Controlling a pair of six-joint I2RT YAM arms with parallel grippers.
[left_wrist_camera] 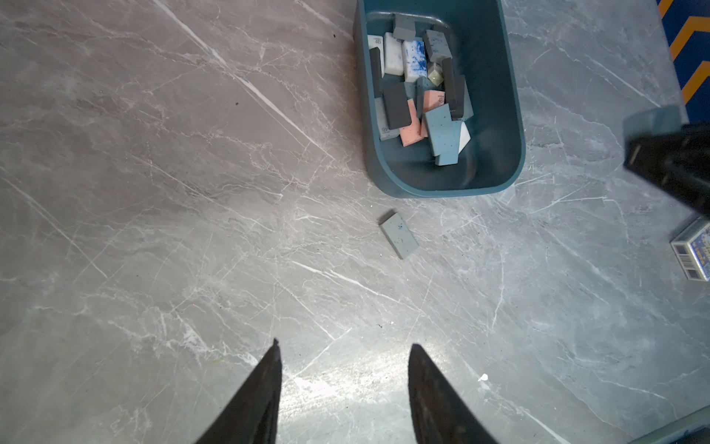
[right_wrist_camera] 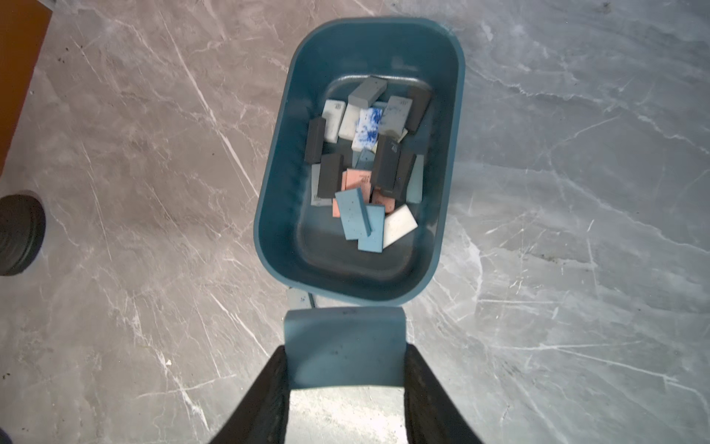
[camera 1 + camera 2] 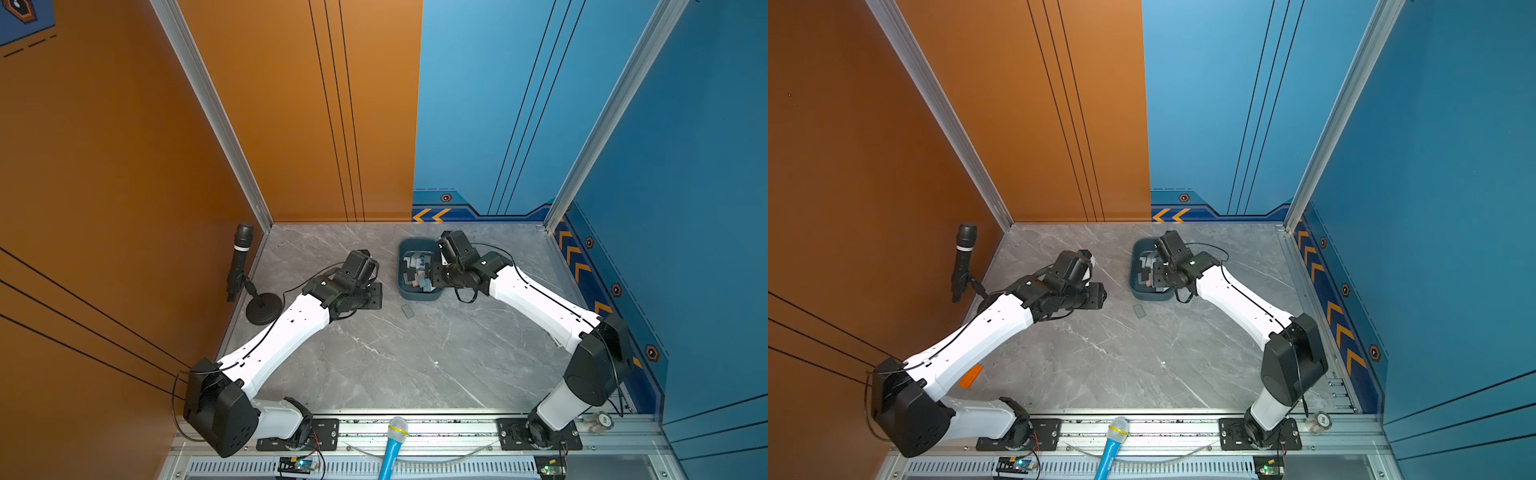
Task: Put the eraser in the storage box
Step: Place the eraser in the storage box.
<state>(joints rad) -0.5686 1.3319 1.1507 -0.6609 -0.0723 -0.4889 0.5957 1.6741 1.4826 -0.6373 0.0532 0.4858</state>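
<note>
Bottom centre, your outstretched right gripper (image 2: 345,348) clamps a blue eraser (image 2: 344,334) below the storage box (image 2: 274,230); left gripper (image 1: 344,346) gapes empty.

A white eraser (image 1: 376,40) in the storage box (image 1: 499,96) reads "4B" (other prints too small).

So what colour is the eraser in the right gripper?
Blue, dark-specked eraser; clearest in right wrist view.

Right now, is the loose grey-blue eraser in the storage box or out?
Out. The loose eraser lies flat on the table, just outside the storage box, not touching its wall.
</note>
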